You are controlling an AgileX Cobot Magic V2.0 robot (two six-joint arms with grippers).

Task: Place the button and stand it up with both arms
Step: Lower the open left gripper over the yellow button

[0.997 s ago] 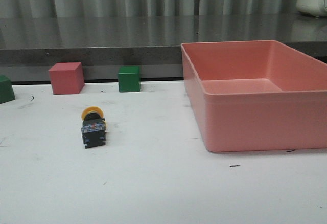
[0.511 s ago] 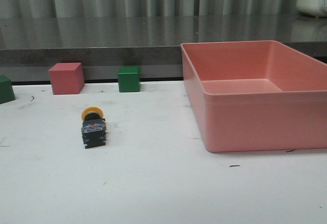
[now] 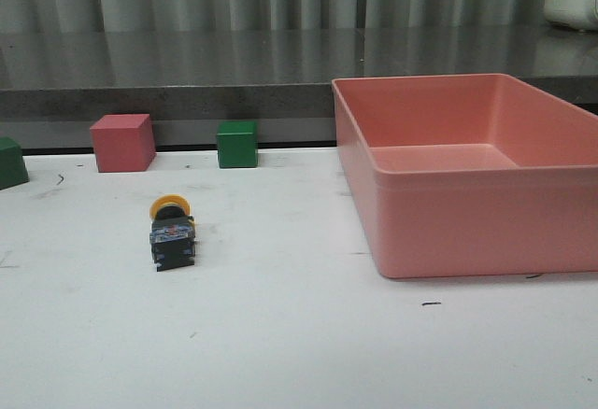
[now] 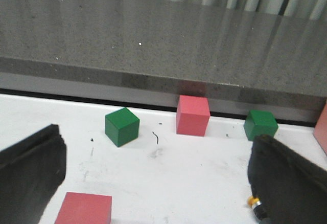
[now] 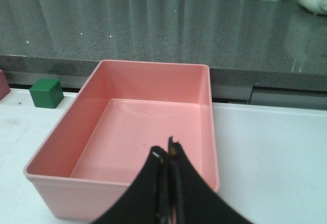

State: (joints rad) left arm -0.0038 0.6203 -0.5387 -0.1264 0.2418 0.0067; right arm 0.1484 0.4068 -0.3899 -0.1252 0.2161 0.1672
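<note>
The button (image 3: 172, 233) lies on its side on the white table in the front view, left of centre, with its yellow cap toward the back and its bluish base toward the camera. No arm shows in the front view. In the left wrist view my left gripper (image 4: 156, 157) is open wide and empty; its fingers (image 4: 286, 178) stand at the frame's two sides. The button (image 4: 254, 203) peeks out beside one finger, mostly hidden. In the right wrist view my right gripper (image 5: 167, 151) is shut and empty, above the pink bin (image 5: 76, 196).
The large empty pink bin (image 3: 467, 232) stands on the right. A pink cube (image 3: 121, 142) and a green cube (image 3: 236, 144) sit at the table's back edge; another green cube (image 3: 9, 162) sits far left. A grey counter runs behind. Another pink cube (image 4: 84, 209) lies near the left gripper.
</note>
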